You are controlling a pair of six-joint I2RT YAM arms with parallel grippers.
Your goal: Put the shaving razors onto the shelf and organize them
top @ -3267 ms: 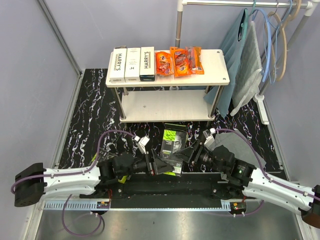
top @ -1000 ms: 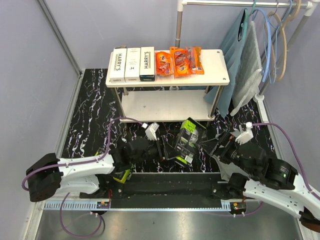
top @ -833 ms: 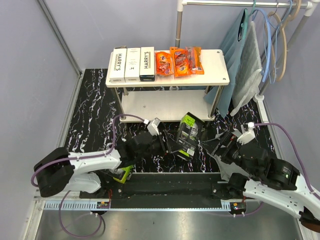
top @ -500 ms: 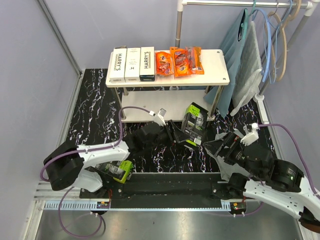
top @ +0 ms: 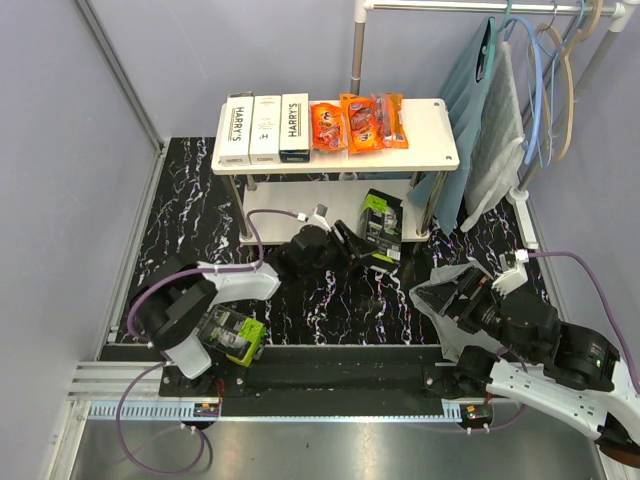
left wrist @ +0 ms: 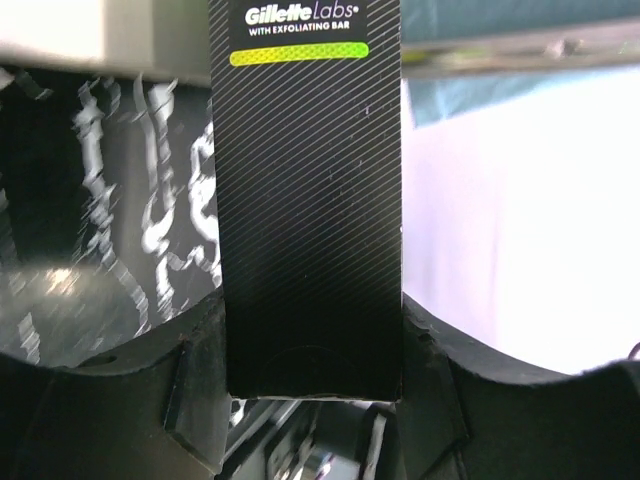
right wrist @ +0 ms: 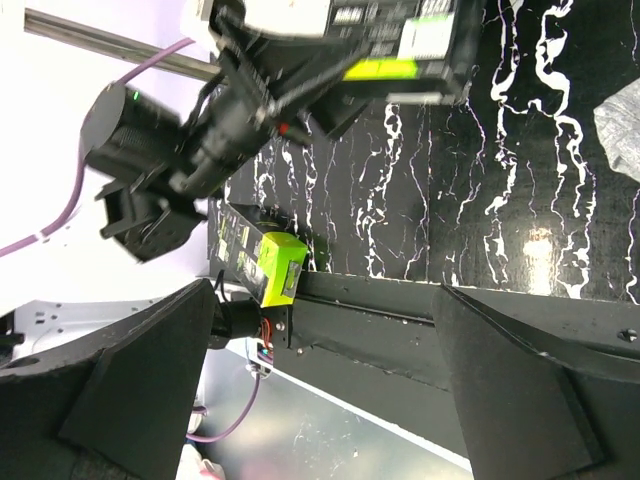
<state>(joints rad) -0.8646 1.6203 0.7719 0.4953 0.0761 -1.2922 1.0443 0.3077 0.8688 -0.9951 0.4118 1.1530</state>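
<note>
Your left end effector (top: 352,245) is clenched on the black-and-lime blister pack (top: 381,225) at the front edge of the shelf (top: 300,212), lower tier, towards its right corner; advance level, release only once supported, since the right end effector (top: 443,297) stands released and empty.

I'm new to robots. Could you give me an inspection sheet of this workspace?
Surface: black marbled mat under a two-tier shelf.
Job's things: three white boxes and orange packs on its top; a black-and-green pack held near its lower tier; a second pack by the left arm's base.
Clutter: grey cloth by the right gripper.
Grippers: left gripper shut on the black-and-green pack; right gripper open, empty.
Cables: purple cables loop off both arms.
Surroundings: clothes rail with hangers at right.
</note>
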